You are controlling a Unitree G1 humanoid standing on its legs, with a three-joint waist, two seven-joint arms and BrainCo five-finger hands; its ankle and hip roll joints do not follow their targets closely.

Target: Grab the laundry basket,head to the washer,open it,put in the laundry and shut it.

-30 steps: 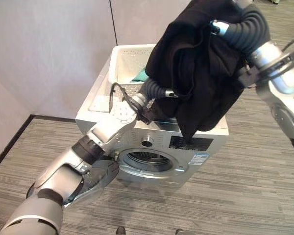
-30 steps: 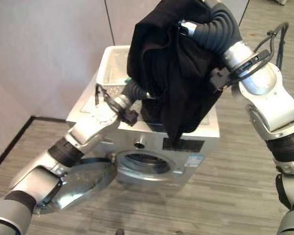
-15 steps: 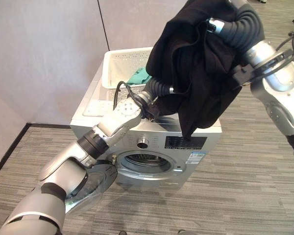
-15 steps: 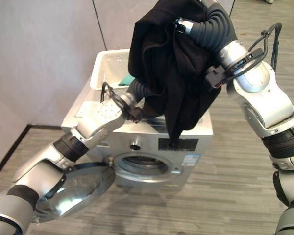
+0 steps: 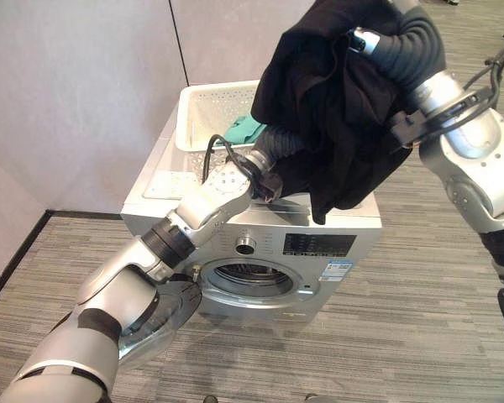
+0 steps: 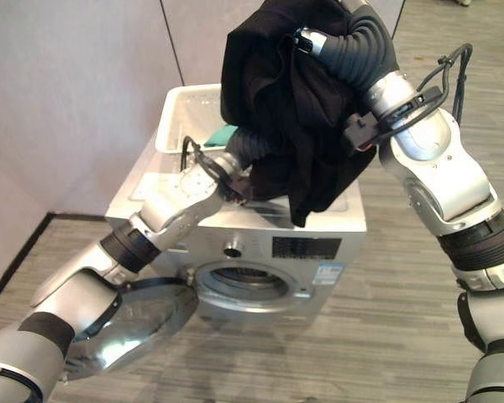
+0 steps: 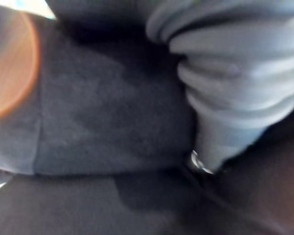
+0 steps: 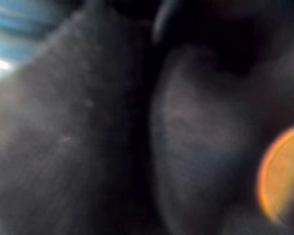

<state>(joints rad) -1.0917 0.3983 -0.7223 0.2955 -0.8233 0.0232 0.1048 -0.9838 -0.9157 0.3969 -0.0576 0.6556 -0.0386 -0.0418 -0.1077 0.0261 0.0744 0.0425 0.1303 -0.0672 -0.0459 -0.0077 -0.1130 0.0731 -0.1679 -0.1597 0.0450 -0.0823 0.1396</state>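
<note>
A big black garment (image 5: 336, 109) hangs in the air over the washer (image 5: 353, 220), its lowest end just above the control panel. My right hand (image 5: 403, 42) is buried in its top, high up. My left hand (image 5: 275, 144) reaches into the cloth from below, over the washer's top. In the left wrist view its ribbed cover (image 7: 235, 88) lies against dark cloth (image 7: 103, 122). The white laundry basket (image 5: 203, 113) stands on the washer's top at the back, with a teal cloth (image 5: 242, 130) in it. The round door (image 5: 164, 323) is swung open to the left and the drum opening (image 5: 250, 277) shows.
A grey wall (image 5: 84, 84) stands close behind and to the left of the washer. Striped grey floor (image 5: 437, 319) spreads in front and to the right. The open door juts out low at the front left.
The garment's hanging end shifted from over the control panel to above the washer's front edge. My left arm shifted a little to the right. The camera also moved.
</note>
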